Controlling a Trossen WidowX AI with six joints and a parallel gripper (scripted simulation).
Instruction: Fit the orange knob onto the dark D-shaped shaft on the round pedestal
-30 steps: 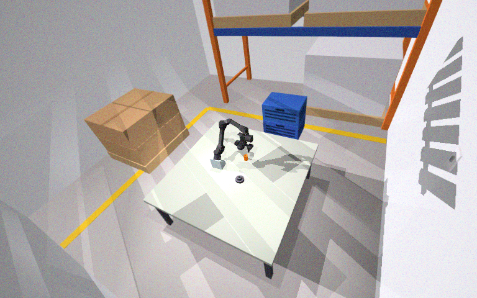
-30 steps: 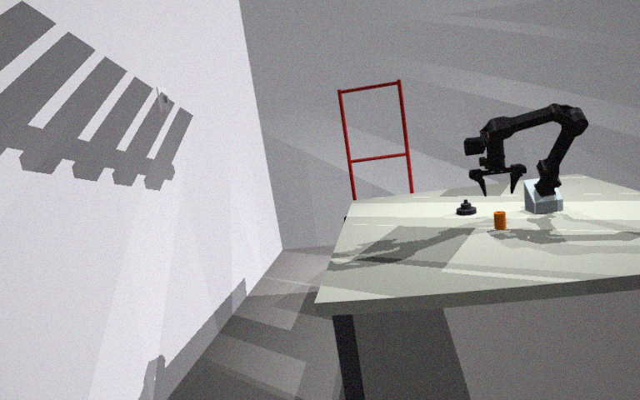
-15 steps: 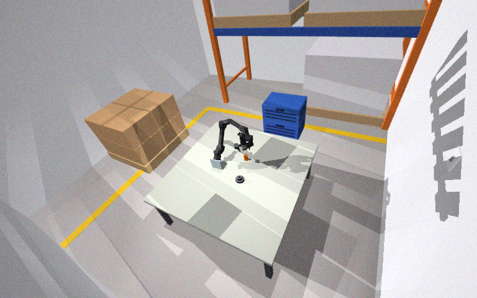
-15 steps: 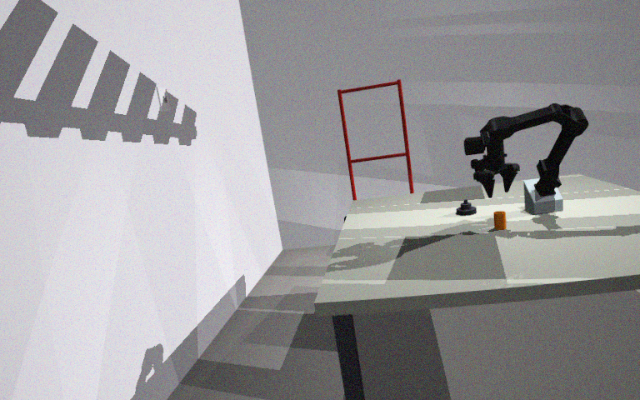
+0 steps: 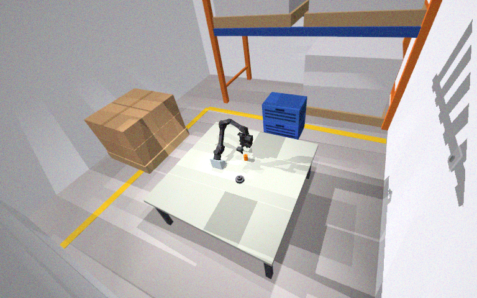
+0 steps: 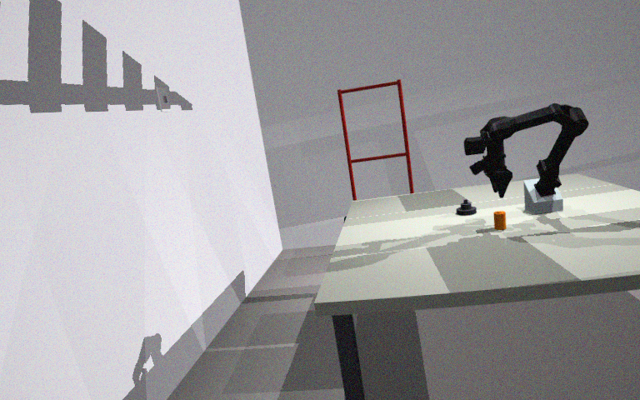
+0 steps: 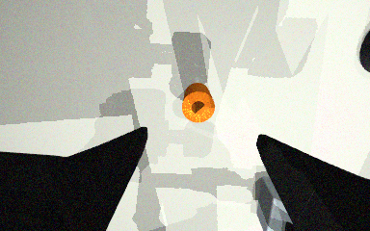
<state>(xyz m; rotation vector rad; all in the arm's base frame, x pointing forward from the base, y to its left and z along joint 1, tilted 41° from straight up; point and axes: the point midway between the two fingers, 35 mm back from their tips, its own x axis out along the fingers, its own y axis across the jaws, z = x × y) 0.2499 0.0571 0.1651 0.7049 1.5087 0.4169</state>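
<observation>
One knob, one pedestal, one gripper
Near the round pedestal [image 5: 239, 179] [image 6: 466, 210]: one upright orange knob [image 5: 245, 157] [image 6: 499, 220] [image 7: 198, 107], one open, empty gripper [image 5: 245, 149] [image 6: 501, 195] [image 7: 201, 135].

Knob [image 5: 245, 157] [image 6: 499, 220] [image 7: 198, 107] apparently near pedestal [image 5: 239, 179] [image 6: 466, 209].

Plastic-looking orange against dull black and pale, smooth surfaces.
Your knob [image 5: 245, 157] [image 6: 499, 220] [image 7: 198, 112] looks like plastic, its top speckled in the wrist view; your gripper's fingers look matt black, and the pedestal [image 5: 239, 179] [image 6: 466, 211] has a dark, dull finish. You have a smooth, matt table top [image 5: 197, 196] [image 6: 387, 277], boxes [image 5: 133, 123] that look like cardboard, and a rack [image 5: 219, 66] that looks like painted metal.
</observation>
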